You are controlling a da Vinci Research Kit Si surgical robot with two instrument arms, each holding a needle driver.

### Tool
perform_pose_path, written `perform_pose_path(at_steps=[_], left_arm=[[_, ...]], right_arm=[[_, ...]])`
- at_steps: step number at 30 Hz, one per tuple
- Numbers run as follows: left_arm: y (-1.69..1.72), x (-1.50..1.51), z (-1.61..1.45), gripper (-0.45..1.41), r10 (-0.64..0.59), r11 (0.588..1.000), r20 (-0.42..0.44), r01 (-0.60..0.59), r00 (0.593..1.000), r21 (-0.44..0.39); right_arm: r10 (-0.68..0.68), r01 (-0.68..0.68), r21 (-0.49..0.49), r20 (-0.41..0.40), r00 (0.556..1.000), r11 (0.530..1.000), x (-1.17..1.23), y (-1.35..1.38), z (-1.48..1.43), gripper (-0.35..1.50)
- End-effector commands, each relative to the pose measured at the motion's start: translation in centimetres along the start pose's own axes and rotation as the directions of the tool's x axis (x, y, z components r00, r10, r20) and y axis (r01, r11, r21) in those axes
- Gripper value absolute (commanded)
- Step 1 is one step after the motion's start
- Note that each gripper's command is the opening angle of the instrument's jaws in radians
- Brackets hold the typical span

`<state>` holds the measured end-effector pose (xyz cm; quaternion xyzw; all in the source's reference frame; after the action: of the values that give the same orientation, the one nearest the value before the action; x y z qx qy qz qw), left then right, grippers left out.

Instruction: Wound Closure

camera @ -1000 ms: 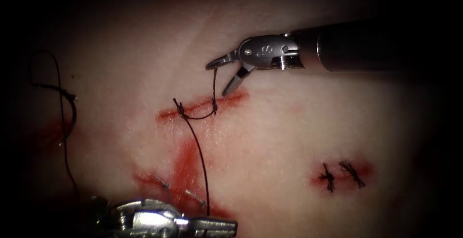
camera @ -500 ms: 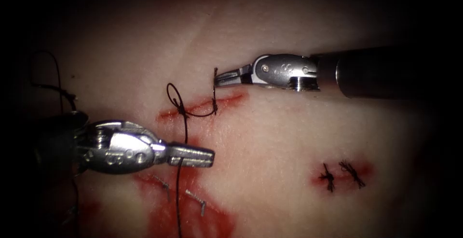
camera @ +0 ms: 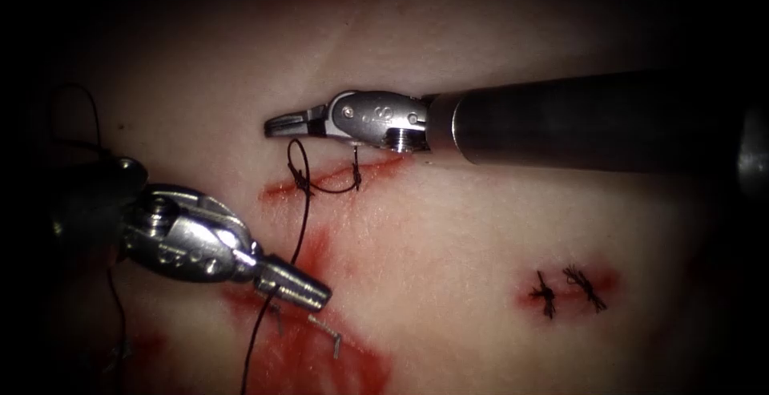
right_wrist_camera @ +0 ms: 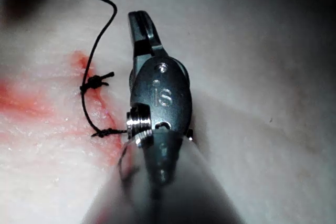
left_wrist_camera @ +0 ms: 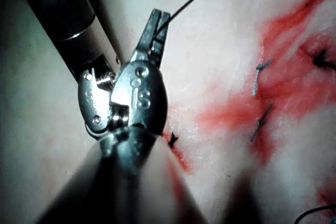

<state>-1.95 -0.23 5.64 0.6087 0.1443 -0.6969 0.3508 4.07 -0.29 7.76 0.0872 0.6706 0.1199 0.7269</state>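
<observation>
Two tools over tissue [camera: 481, 219]. Left tool [camera: 316, 291] jaws closed on thread [camera: 300, 231], lower left of cut [camera: 336, 177]; left wrist view confirms strand clamped between jaws [left_wrist_camera: 157, 27]. Thread runs from jaws up to knot [camera: 300, 179] at left end of cut, forming small loop above knot, then crosses cut to second knot [camera: 356, 175]. Right tool [camera: 276, 126] jaws pressed together, holding nothing, just above cut, near thread loop. Needle not identifiable. Red fluid [camera: 320, 355] below left tool. Cut ends of thread [camera: 565, 287] lie well right.
</observation>
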Motion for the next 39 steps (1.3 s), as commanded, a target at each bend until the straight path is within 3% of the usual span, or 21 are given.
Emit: perform_pose_path(at_steps=[1, 7, 14, 26, 32, 39], left_arm=[[-0.05, -0.06, 0.02, -0.45, 0.006, 1.0, -0.004, -0.006, 1.0, -0.002], [-0.1, -0.2, -0.18, -0.45, 0.023, 1.0, 0.004, -0.023, 1.0, -0.003], [-0.14, -0.39, -0.43, -0.45, 0.024, 0.999, 0.056, -0.025, 0.998, 0.021], [-0.26, -1.11, -0.95, -0.45, -0.023, 0.978, 0.164, -0.012, 0.986, 0.208], [-0.2, -1.38, -1.0, -0.45, -0.028, 0.976, 0.204, -0.017, 0.979, 0.217], [0.01, -1.59, -0.93, -0.45, -0.008, 0.98, 0.192, -0.03, 0.981, 0.195]], right_arm=[[0.001, -0.001, 0.028, -0.014, 1.0, 1.0, -0.01, -0.07, 0.18, -0.35], [0.027, -0.016, 0.156, -0.069, 0.997, 0.988, 0.1, -0.4, 0.32, -0.35], [0.064, -0.035, 0.259, -0.105, 0.992, 0.965, 0.15, -0.6, 0.28, -0.35], [0.139, -0.057, 0.379, -0.193, 0.971, 0.924, 0.18, -0.86, 0.02, -0.35], [0.168, -0.056, 0.417, -0.238, 0.957, 0.907, 0.25, -0.99, -0.1, -0.35], [0.265, -0.115, 0.4, -0.342, 0.902, 0.909, 0.35, -0.87, -0.3, -0.35]])
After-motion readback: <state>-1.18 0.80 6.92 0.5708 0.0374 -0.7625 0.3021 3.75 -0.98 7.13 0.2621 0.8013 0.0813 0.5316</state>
